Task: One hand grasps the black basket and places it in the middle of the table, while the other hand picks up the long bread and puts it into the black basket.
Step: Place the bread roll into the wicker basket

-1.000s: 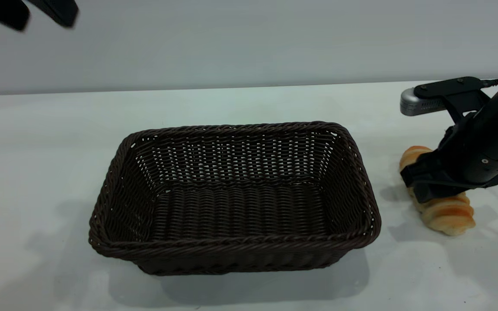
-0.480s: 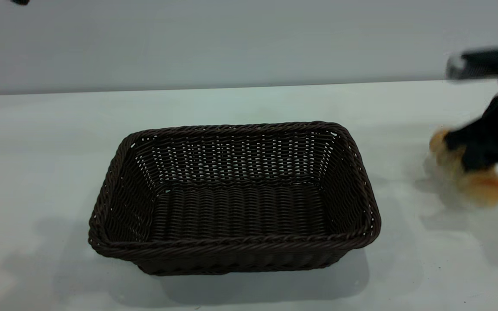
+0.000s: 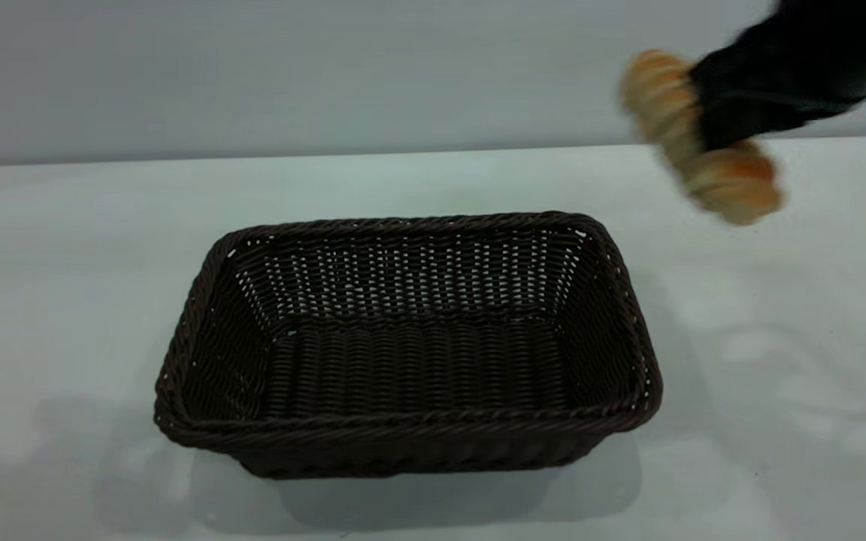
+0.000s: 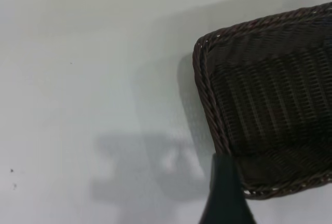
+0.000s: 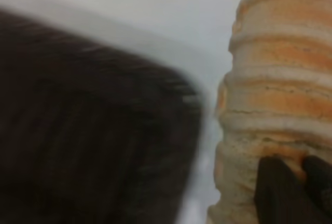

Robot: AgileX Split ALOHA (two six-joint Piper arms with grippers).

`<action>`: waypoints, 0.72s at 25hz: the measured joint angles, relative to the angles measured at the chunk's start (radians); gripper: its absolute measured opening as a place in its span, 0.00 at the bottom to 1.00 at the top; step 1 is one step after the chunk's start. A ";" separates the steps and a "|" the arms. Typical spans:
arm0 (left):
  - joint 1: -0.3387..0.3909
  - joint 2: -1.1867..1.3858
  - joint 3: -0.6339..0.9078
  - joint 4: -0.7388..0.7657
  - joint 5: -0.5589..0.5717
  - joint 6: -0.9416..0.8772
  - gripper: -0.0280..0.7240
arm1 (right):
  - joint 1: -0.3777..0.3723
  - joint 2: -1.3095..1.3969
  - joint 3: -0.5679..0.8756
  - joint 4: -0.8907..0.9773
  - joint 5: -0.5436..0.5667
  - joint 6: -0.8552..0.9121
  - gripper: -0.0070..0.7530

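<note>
My right pincer (image 3: 704, 128) is clamped across the middle of the bread (image 3: 734, 184), and I hold it in the air at the upper right of the exterior view, above the table (image 3: 72, 263) and off to the right of the basket (image 3: 410, 432), toward its far side. The roll hangs tilted, one end up toward the wall, the other lower and nearer the camera. In my right wrist view the ridged orange and cream bread (image 5: 275, 105) fills one side, with a dark fingertip (image 5: 277, 193) pressed against it and the blurred dark basket (image 5: 88, 130) to the left and apart from it.

The basket sits upright near the middle of the table, long side facing the camera, with nothing inside it.

My left pincer is out of the exterior view. Its wrist view looks down on one corner of the basket (image 4: 259, 105) and the bare table (image 4: 78, 79) beside it, with a single dark fingertip (image 4: 224, 193) at the edge of the shot just over the braided rim. From that I cannot tell whether this pincer is open or closed.
</note>
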 joint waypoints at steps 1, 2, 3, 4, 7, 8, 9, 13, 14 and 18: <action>0.000 -0.013 0.000 0.005 0.011 0.000 0.80 | 0.035 0.001 0.001 0.000 0.003 0.000 0.05; 0.000 -0.027 0.000 0.012 0.023 0.000 0.80 | 0.074 0.004 0.002 0.000 0.003 0.000 0.05; 0.000 -0.041 0.000 0.020 0.038 0.000 0.80 | 0.110 0.006 0.002 0.000 0.001 0.000 0.05; 0.000 -0.053 0.000 0.025 0.053 -0.001 0.80 | 0.136 0.011 0.002 0.000 -0.006 0.000 0.05; 0.000 -0.095 0.005 0.029 0.088 -0.007 0.80 | 0.203 0.034 0.002 0.000 -0.041 0.000 0.05; 0.000 -0.113 0.015 0.029 0.092 -0.011 0.80 | 0.216 0.047 0.002 0.000 -0.059 0.000 0.05; 0.000 -0.134 0.028 0.029 0.094 -0.013 0.80 | 0.228 0.063 0.002 0.000 -0.074 0.000 0.05; 0.000 -0.220 0.107 0.029 0.101 -0.016 0.80 | 0.252 0.131 0.002 0.000 -0.134 -0.001 0.09; 0.000 -0.241 0.127 0.029 0.101 -0.017 0.80 | 0.253 0.147 0.002 0.000 -0.148 -0.003 0.12; 0.000 -0.340 0.195 0.029 0.103 -0.019 0.80 | 0.255 0.187 0.002 0.000 -0.189 -0.004 0.28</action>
